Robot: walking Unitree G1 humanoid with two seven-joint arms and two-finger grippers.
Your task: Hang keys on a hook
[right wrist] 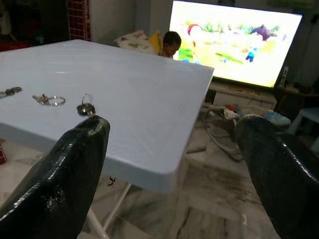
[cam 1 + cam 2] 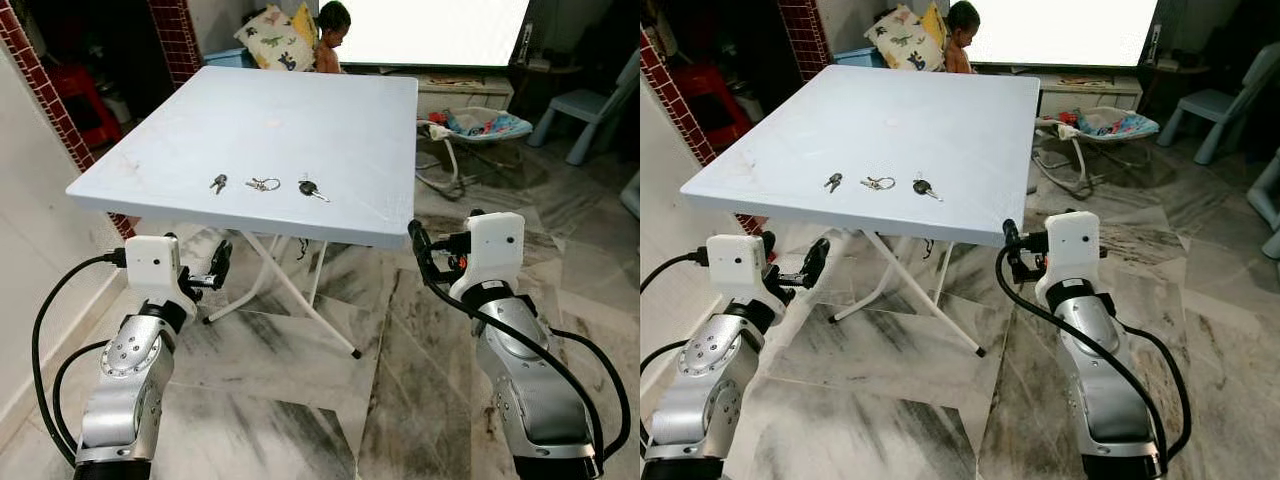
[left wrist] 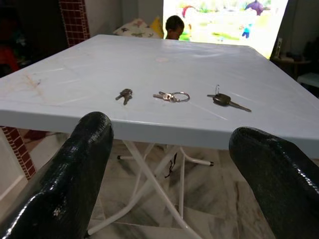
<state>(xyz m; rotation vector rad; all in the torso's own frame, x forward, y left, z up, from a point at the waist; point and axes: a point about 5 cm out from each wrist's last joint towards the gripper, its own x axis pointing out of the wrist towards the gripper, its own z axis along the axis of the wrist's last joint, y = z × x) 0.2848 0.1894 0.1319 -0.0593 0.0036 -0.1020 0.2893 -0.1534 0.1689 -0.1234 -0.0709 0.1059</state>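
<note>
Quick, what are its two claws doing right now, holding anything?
Left gripper: open, empty, in front of the table edge.
Right gripper: open, empty, by the table's near corner.

Grey-streaked marble floor (image 2: 420, 380) all over, with a pale blue folding table (image 2: 300, 130) on white crossed legs in the middle. Red tiled pillar (image 2: 45, 90) on the left next to a white wall. At the back a big bright TV (image 1: 234, 42), a person (image 2: 330, 35) sitting by a dinosaur pillow (image 2: 268, 40), a baby bouncer (image 2: 475, 130), and a small blue chair (image 2: 590, 105) off right.
</note>
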